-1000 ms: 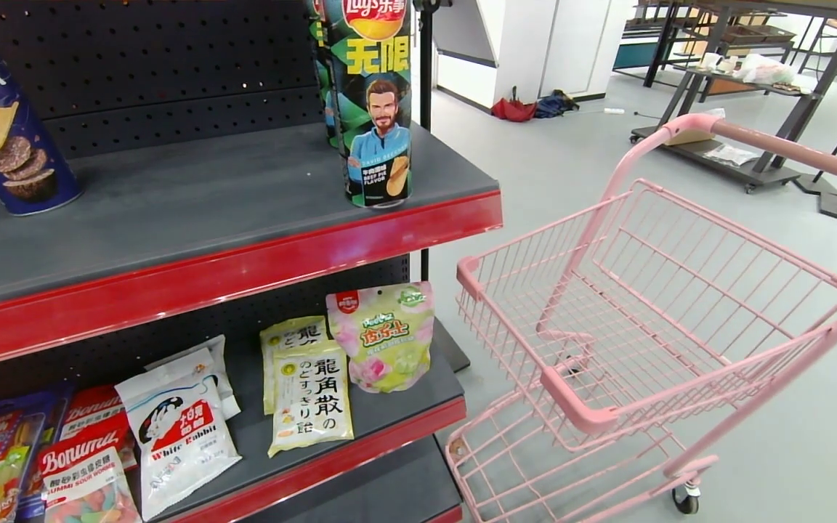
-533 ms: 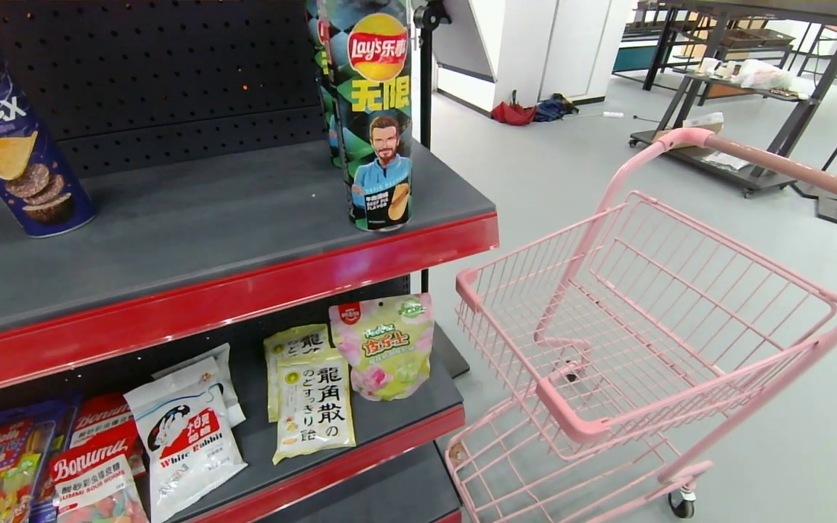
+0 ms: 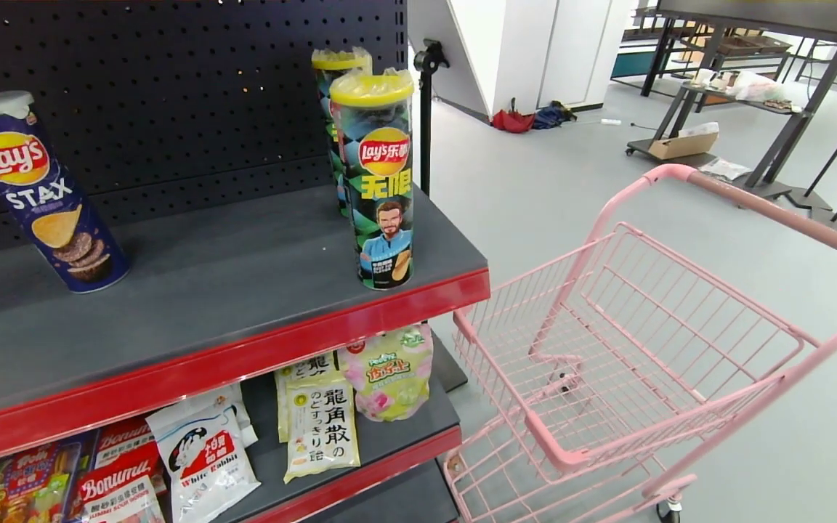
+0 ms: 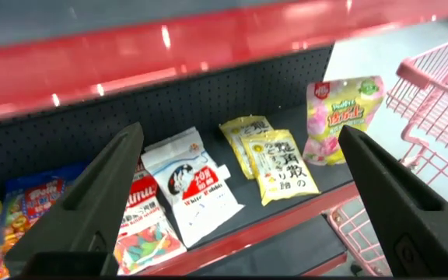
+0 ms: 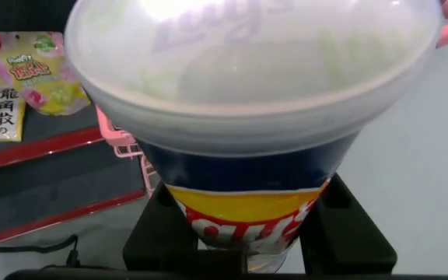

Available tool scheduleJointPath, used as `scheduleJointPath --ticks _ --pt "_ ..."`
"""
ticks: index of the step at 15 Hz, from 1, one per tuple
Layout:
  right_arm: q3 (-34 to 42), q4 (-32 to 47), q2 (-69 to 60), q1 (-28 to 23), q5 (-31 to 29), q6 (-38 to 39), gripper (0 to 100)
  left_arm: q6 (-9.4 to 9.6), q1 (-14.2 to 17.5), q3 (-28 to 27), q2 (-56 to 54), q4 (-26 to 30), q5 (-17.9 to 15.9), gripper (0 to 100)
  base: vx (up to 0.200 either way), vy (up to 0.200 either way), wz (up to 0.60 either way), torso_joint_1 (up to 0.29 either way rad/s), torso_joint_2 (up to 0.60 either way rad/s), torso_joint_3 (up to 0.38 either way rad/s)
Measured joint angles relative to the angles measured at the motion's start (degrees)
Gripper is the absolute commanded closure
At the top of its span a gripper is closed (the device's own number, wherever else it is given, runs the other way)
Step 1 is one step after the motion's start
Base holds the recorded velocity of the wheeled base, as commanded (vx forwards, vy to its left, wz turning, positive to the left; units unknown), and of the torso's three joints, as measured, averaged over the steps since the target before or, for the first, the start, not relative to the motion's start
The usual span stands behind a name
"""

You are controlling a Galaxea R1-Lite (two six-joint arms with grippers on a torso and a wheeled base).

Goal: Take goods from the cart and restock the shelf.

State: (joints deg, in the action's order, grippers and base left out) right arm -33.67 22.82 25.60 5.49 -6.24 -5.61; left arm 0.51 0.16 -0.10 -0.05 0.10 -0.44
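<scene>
Crisps tube, dark blue with a clear plastic lid [image 5: 247,167]: that is my load. The right gripper [image 5: 253,233] has it, black fingers [image 5: 158,233] pressed against the lower part of its body on both sides, lid end towards the wrist camera. I place it low, under the level of the grey upper shelf board [image 3: 229,290], since the deck beneath that board and a bit of pink wire show past it.

The left gripper [image 4: 239,132] is spread wide with nothing between its fingers. It faces the deck under the board, where a white sweets bag [image 3: 204,454], a yellow lozenge bag [image 3: 320,425] and a green-and-pink pouch [image 3: 389,378] lie.

Beside the board stands the pink wire cart [image 3: 753,205].

On the board, a green tube with a yellow lid [image 3: 382,189] stands upright at the front corner nearest the cart, with a second green tube [image 3: 335,73] just behind it. A blue tube like mine [image 3: 48,203] stands tilted at the board's other end.

I judge the pick done and the carry to the shelf in hand. Next I must raise the tube above the board's red front lip [image 3: 244,349], then set it upright on the bare grey stretch between the tilted blue tube and the green pair, well apart from the corner tube so I don't knock it off.
</scene>
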Motion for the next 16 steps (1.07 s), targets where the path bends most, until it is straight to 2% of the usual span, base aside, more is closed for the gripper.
scheduleJointPath --ticks 8,14,16 --pt "0.0 -2.2 2.8 0.0 0.0 0.0 100 0.0 0.0 0.0 0.0 0.0 0.0 0 0.0 0.0 0.0 0.206 -0.52 -0.321" --pt "-0.1 -2.2 4.3 0.0 -0.2 -1.1 100 0.02 0.0 0.0 0.0 0.0 0.0 0 0.0 0.0 0.0 0.138 -0.32 -0.187" --pt "-0.1 -2.2 4.5 -0.1 -0.4 -1.4 100 0.02 0.0 0.0 0.0 0.0 0.0 0 0.0 0.0 0.6 0.019 -0.03 -0.014"
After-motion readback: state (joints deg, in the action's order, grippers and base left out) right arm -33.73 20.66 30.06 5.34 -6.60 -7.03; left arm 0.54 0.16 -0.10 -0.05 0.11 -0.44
